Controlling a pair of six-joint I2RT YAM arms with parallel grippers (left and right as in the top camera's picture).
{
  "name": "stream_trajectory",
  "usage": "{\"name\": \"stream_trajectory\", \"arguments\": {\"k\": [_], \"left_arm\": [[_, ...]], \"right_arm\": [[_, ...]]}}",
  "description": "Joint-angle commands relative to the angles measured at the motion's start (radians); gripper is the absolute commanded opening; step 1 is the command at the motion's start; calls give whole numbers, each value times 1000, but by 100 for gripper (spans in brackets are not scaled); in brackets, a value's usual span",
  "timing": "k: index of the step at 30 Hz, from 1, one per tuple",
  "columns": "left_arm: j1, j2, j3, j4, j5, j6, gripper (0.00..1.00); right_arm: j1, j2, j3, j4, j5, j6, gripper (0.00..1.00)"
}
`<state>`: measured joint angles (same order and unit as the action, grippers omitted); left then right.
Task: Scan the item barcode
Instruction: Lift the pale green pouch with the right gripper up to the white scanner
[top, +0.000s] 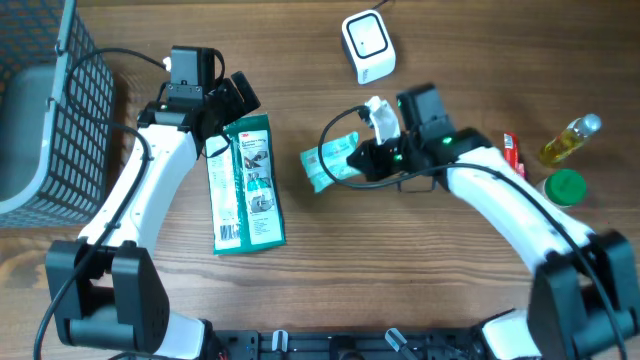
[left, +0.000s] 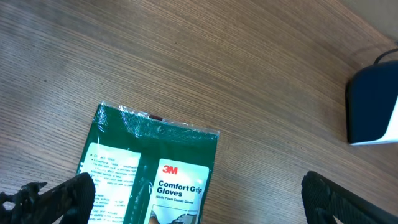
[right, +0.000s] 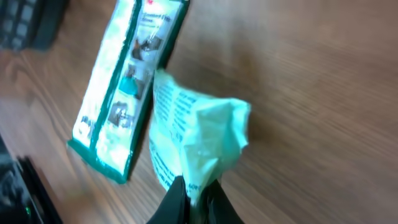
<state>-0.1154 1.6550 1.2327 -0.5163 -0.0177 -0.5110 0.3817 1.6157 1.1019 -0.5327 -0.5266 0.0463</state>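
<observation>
Left arm: reaches from the near edge up the left side of the table (top: 450, 290), with its wrist bent over the top end of the glove pack (top: 247, 190).
Left gripper (left: 196, 186): jaws spread wide and holding nothing. In the wrist view one finger is at each lower corner, with the pack's header between them.
Right arm: comes in from the right and bends toward the middle of the table, wrist pointing left.
Right gripper (right: 198, 198): fingers pinched together on one edge of the pale teal packet (top: 330, 162).
Pale teal packet: held by the right gripper and crumpled. It is near the centre of the table, right of the glove pack and apart from it, and below and left of the scanner (top: 367, 45). I cannot tell whether it touches the wood.
Scanner: one white rounded-square unit at the far edge, well apart from both grippers.
Glove pack: one, green, printed "3M Comfort Grip Gloves". It lies flat with its long side running away from the robot.
Basket (top: 60, 90): one, dark wire, at the far left corner.
Bottle (top: 570, 140): one small bottle of yellow liquid at the right, lying tilted.
Green cap (top: 566, 187): one, round, just below the bottle.
Red tube (top: 512, 152): one, beside the right forearm.
Arms counted: two.
Packs counted: two, one held and one lying on the table.
</observation>
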Motion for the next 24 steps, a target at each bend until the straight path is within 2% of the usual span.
{"name": "stream_trajectory", "arguments": {"k": [1, 3, 6, 10, 12, 17, 21, 24], "left_arm": [[0, 0, 7, 0, -6, 2, 100], [0, 0, 7, 0, -6, 2, 100], [0, 0, 7, 0, -6, 2, 100], [0, 0, 7, 0, -6, 2, 100], [0, 0, 7, 0, -6, 2, 100], [0, 0, 7, 0, -6, 2, 100], [0, 0, 7, 0, -6, 1, 100], [0, 0, 7, 0, -6, 2, 100]], "right_arm": [[0, -93, 178, -140, 67, -333, 4], [0, -117, 298, -243, 68, -483, 4], [0, -126, 401, -285, 90, -595, 4], [0, -126, 499, -286, 249, -626, 4], [0, -114, 579, -287, 431, -722, 4], [0, -78, 747, -287, 637, -841, 4], [0, -36, 772, -238, 720, -933, 4], [0, 26, 772, -189, 744, -937, 4]]}}
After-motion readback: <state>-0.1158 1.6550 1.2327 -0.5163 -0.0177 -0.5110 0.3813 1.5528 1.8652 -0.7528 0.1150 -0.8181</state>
